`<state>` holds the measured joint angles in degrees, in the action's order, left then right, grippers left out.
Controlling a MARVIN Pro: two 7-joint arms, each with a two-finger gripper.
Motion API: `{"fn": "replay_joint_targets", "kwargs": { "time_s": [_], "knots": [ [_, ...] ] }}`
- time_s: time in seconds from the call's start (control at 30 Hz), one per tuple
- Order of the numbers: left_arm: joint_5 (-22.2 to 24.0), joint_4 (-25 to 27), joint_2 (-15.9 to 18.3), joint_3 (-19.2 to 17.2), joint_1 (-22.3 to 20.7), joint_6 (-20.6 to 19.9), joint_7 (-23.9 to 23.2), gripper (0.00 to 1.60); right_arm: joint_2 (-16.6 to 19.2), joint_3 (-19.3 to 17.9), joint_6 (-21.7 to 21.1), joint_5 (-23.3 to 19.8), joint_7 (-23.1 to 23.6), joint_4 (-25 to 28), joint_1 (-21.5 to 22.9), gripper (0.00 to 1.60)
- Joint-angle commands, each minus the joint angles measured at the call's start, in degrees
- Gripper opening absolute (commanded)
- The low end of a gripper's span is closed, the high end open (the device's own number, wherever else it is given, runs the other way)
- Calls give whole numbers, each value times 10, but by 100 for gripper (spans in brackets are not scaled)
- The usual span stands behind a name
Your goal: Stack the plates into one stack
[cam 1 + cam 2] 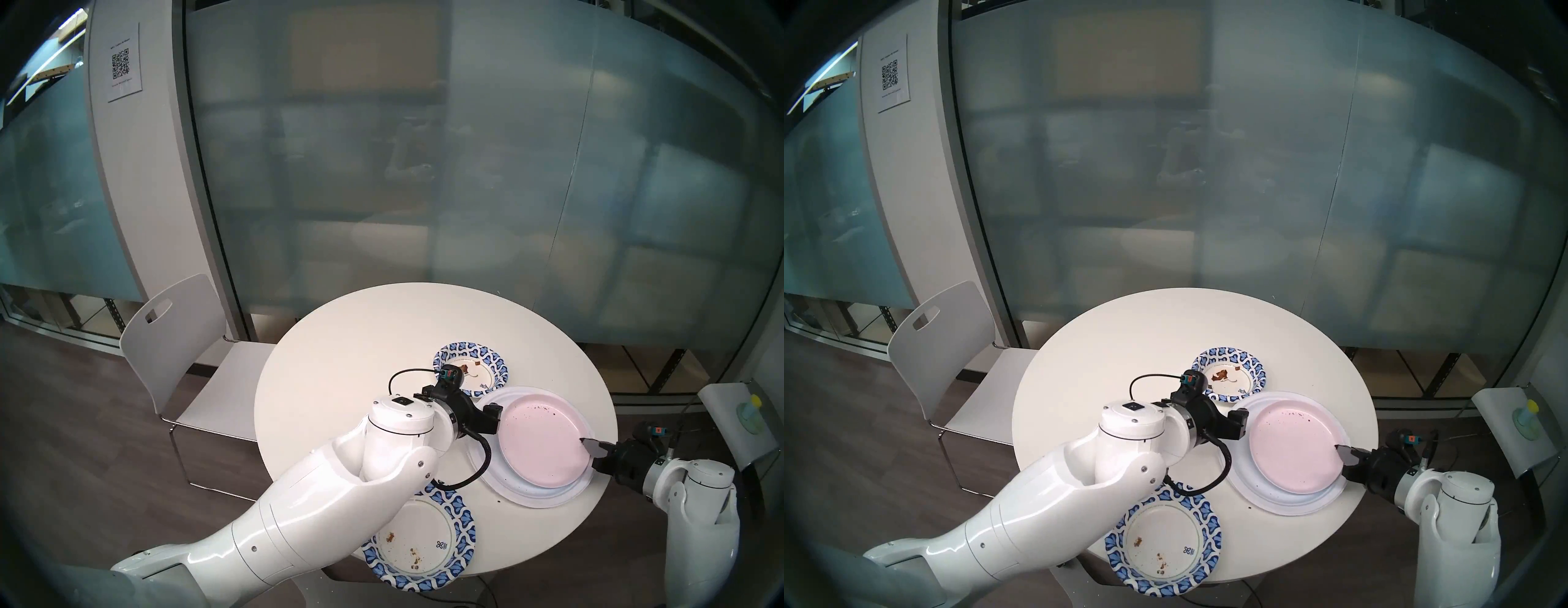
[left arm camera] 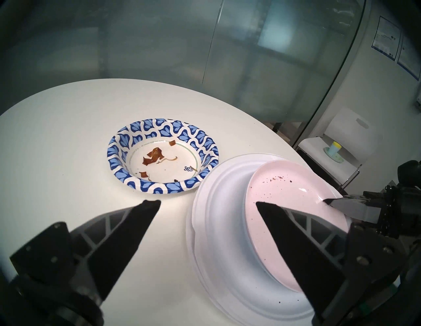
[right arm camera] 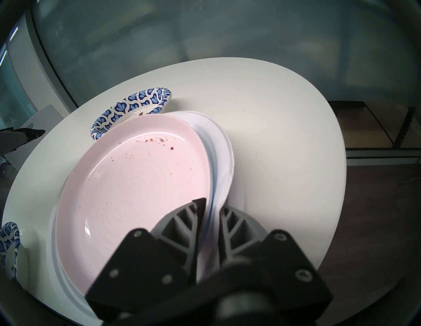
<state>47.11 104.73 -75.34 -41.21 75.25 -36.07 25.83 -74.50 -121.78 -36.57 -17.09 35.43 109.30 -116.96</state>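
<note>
Pink is the top of the stack (image 1: 535,446), a pink plate (image 1: 541,439) resting on wide white plates near the right edge of the round worktop (image 1: 373,339). The right gripper (image 3: 210,205) has its jaws closed on the stack's rim at the side nearest that edge, one finger inside the pink plate and the other under the white rims; a thin blue edge shows between the layers.

The left gripper (image 2: 208,202) hangs with jaws wide open and empty at the stack's opposite side, toward the middle of the worktop. The small patterned bowl (image 2: 163,157) lies just beyond its fingertips, toward the far edge, its rim touching or almost touching the white plates. The larger patterned plate (image 1: 420,541) sits at the near edge, partly under the left arm. Judging by this, the left arm is much nearer both loose dishes, and the bowl lies straight ahead of its open jaws.
</note>
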Motion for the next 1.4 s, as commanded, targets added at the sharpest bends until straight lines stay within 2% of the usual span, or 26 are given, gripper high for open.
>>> {"fn": "replay_joint_targets", "kwargs": {
  "time_s": [0.0,0.1,0.3,0.4,0.53,0.77,0.9,1.07,1.23,1.3,1.37],
  "knots": [
    [1,14,1,-5,-2,3,-1,160,7,7,2,6,-6,8,17,105],
    [2,14,3,-7,-2,3,-3,160,10,8,-2,8,-9,10,20,100],
    [2,15,7,-9,-1,3,-5,160,16,-1,-10,12,-11,22,18,112],
    [2,15,8,-9,-1,3,-5,160,20,-4,-16,14,-12,28,14,112],
    [4,15,9,-12,-1,4,-7,160,24,-10,-26,22,-16,42,5,122],
    [-1,31,13,-24,5,16,5,160,15,-21,-21,18,-13,57,2,119],
    [4,49,22,-40,10,20,11,160,4,-12,-16,8,-9,65,13,118],
    [1,59,43,-53,20,27,14,160,-8,13,-6,0,-4,73,30,103],
    [-1,72,58,-59,29,33,13,160,-13,28,-3,0,-7,73,39,100],
    [-9,82,73,-58,34,39,7,160,-16,32,-1,-1,-6,75,40,99],
    [-35,90,94,-46,40,54,3,160,-21,38,1,0,-7,81,39,99]
  ]
}}
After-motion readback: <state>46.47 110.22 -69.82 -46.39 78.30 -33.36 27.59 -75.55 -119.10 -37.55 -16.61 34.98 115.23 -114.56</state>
